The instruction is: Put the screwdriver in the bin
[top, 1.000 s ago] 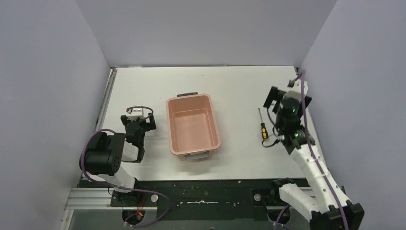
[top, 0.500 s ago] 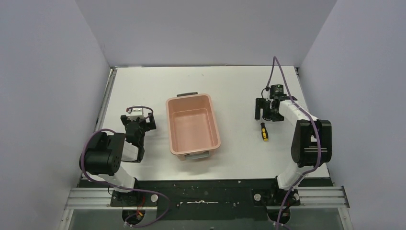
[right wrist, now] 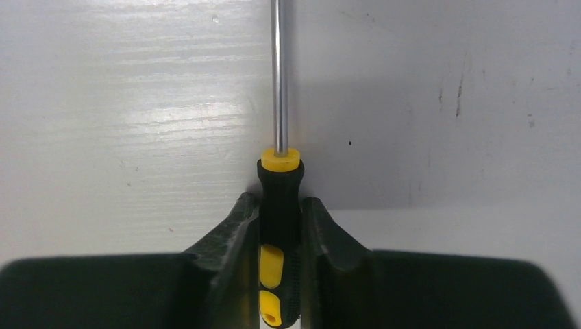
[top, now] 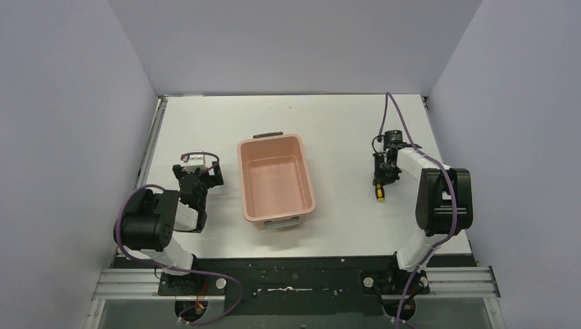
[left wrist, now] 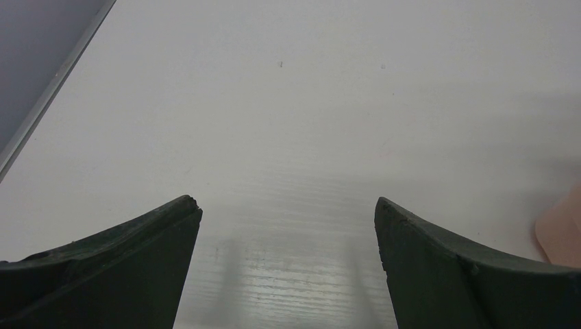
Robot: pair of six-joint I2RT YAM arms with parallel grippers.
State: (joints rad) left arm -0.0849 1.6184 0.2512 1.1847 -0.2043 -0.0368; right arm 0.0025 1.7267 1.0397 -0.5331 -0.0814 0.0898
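Note:
The screwdriver (right wrist: 279, 181) lies on the white table right of the bin, its thin metal shaft pointing away from me. My right gripper (right wrist: 281, 203) is shut on its black handle, yellow inlays showing between the fingers. From above, the right gripper (top: 381, 173) sits low over the screwdriver (top: 379, 194), whose yellow-and-black handle end pokes out toward the near edge. The salmon-pink bin (top: 241, 179) stands empty in the middle of the table. My left gripper (top: 197, 169) rests left of the bin, open with nothing between its fingers (left wrist: 164, 226).
Grey walls enclose the table on the left, back and right. A sliver of the bin (left wrist: 563, 233) shows at the right edge of the left wrist view. A metal rail (top: 152, 147) runs along the table's left edge.
The right arm stretched out and came down over the screwdriver, then its jaws closed from wide open onto the handle. The left arm and the bin have not moved.

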